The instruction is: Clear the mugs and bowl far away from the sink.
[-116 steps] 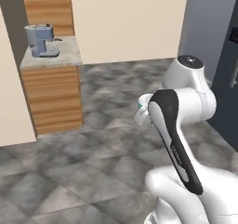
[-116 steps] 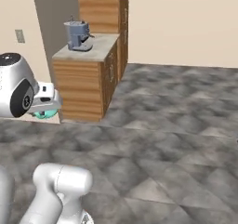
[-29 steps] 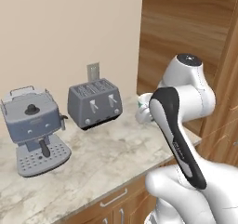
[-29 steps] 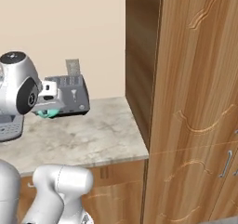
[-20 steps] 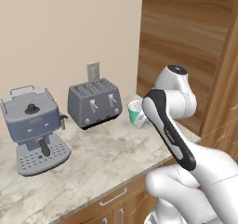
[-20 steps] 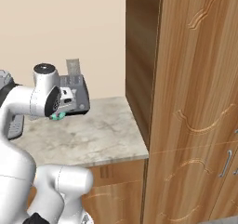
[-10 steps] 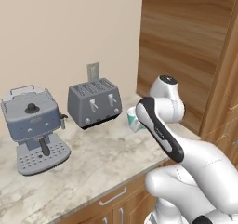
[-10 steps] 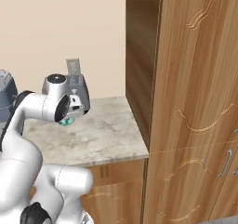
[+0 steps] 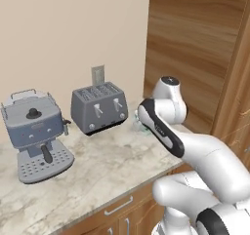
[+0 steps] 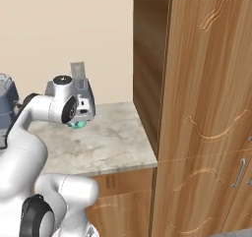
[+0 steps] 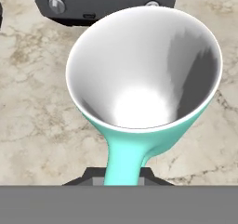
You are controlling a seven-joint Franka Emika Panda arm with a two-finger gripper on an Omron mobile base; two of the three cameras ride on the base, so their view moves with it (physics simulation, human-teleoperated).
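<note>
Over the marble counter (image 10: 113, 133) w/ toaster (image 9: 99, 107) at 12 o'clock, we have our gripper (image 11: 122, 174) clamped on teal mug (image 11: 144, 88) by its handle, white inside facing up.

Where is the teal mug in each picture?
Left base view: mug peeks out behind the arm, right of the toaster.
Right base view: under the gripper, left of middle.
Hand view: mug in the middle, held by its handle.
Shared landmark: the toaster.

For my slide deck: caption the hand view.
Gripper shut on teal white-lined mug by its handle, above marble counter near grey toaster.
</note>
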